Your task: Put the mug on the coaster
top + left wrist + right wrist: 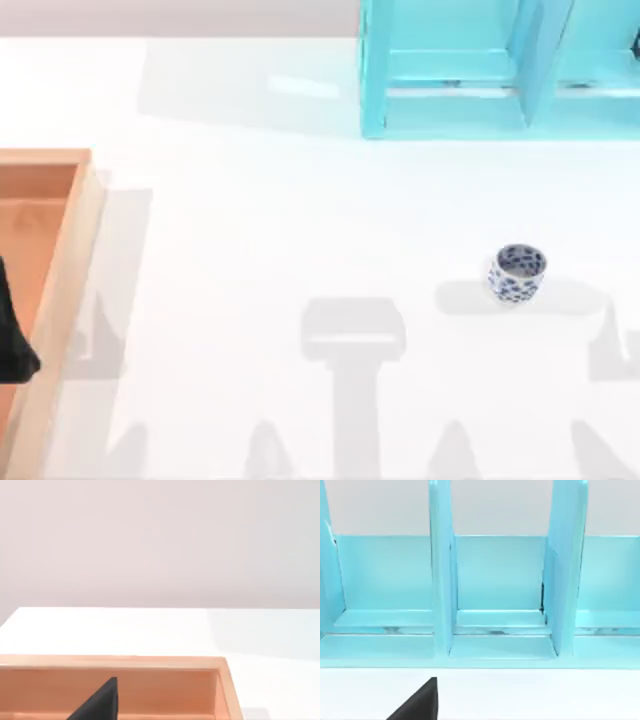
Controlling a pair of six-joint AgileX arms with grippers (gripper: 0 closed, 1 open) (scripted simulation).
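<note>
The mug (517,272), a small white cup with dark blue blotches, stands upright on the white table right of centre, with nothing touching it. The coaster is out of view. A dark part of my left gripper (14,340) hangs over the wooden tray at the table's left edge, far from the mug; the left wrist view shows a black piece of it (100,702) in front of the tray's wall. In the right wrist view a black piece of my right gripper (420,702) sits above the white table, facing the teal rack.
A shallow wooden tray (62,290) lies along the left side, its rim also in the left wrist view (150,661). A teal rack with upright dividers (450,100) stands at the back right, and its divider (440,580) faces the right wrist. Grey shadows cross the table's front.
</note>
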